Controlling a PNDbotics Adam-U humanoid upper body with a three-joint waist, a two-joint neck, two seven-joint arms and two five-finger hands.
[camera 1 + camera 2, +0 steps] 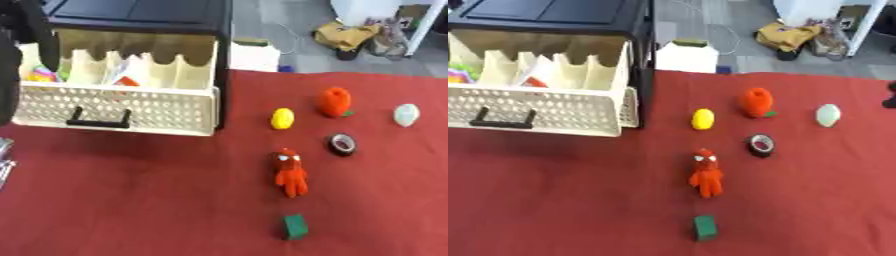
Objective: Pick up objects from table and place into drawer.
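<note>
The cream drawer (122, 107) stands pulled out of a black cabinet (140, 12) at the left, with colourful items inside its compartments. On the red cloth to its right lie a yellow lemon-shaped object (282, 119), an orange toy (334, 101), a pale egg-shaped object (406, 115), a black tape roll (342, 144), a red figure (291, 173) and a green block (295, 226). My left arm (19, 55) is a dark shape over the drawer's left end, and its hand is not distinct. A dark part of my right hand (891, 95) shows at the right edge, clear of every object.
A white box (686, 56) stands behind the table beside the cabinet. Bags and clutter (354, 35) lie on the floor beyond the far edge. Bare red cloth (131, 200) covers the front left of the table.
</note>
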